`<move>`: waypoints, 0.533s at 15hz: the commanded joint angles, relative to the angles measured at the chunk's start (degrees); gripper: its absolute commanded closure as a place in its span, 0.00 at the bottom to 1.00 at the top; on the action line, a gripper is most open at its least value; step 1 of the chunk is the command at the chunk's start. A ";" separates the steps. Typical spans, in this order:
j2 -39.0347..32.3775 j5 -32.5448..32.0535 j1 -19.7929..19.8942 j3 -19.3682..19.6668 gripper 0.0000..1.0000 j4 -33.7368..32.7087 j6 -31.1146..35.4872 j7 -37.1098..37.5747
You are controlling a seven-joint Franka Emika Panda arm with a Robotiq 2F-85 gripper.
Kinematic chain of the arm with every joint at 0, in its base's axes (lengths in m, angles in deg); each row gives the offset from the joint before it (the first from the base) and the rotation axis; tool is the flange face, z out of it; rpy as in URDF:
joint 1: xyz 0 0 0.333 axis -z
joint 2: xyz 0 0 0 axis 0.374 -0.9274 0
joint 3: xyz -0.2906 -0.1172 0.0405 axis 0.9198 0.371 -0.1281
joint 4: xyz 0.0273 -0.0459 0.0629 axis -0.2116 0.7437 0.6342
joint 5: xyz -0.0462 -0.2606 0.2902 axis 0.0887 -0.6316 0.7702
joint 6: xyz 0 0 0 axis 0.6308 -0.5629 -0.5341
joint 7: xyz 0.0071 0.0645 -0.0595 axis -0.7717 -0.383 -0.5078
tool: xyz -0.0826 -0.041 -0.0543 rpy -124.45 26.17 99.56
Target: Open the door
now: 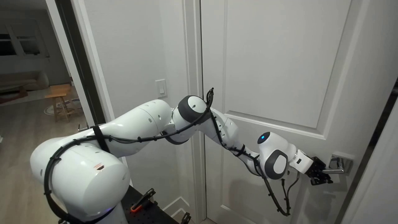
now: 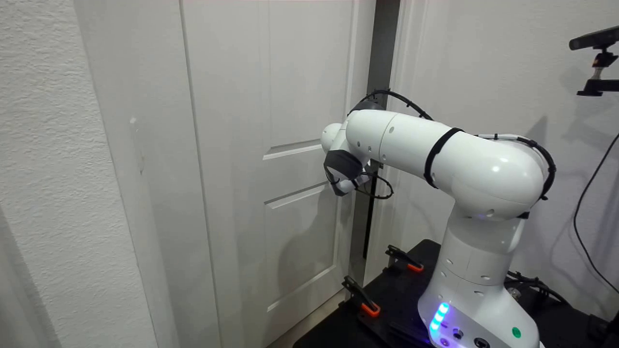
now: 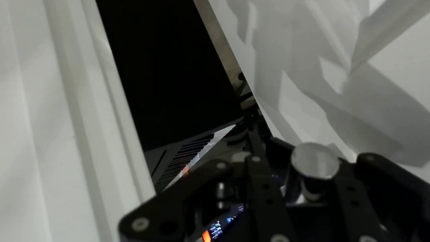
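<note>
The tall white panelled door (image 1: 273,62) stands slightly ajar, with a dark gap along its handle-side edge. It also shows in an exterior view (image 2: 309,96) and on the right of the wrist view (image 3: 295,101). Its silver lever handle (image 1: 337,171) sits on a square plate near that edge. My black gripper (image 1: 326,174) is at the lever's free end. In the wrist view, the round end of the lever handle (image 3: 315,160) lies between the fingers of my gripper (image 3: 310,151), which appear to touch it on both sides. The arm hides the gripper and handle in an exterior view.
The door frame (image 2: 411,63) stands across the gap; its trim (image 3: 74,101) fills the left of the wrist view. A large black flat thing (image 3: 168,74) shows through the opening. The base table (image 1: 155,214) carries clamps (image 2: 370,307). A light switch (image 1: 160,88) is on the wall.
</note>
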 commanded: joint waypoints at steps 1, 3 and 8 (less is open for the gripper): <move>0.00 -4.05 2.35 -0.45 0.56 -3.46 -1.91 3.23; 0.00 -5.79 3.06 -0.44 0.41 -4.52 -1.99 4.78; -0.01 -7.88 4.25 -0.23 0.05 -7.07 -3.17 7.25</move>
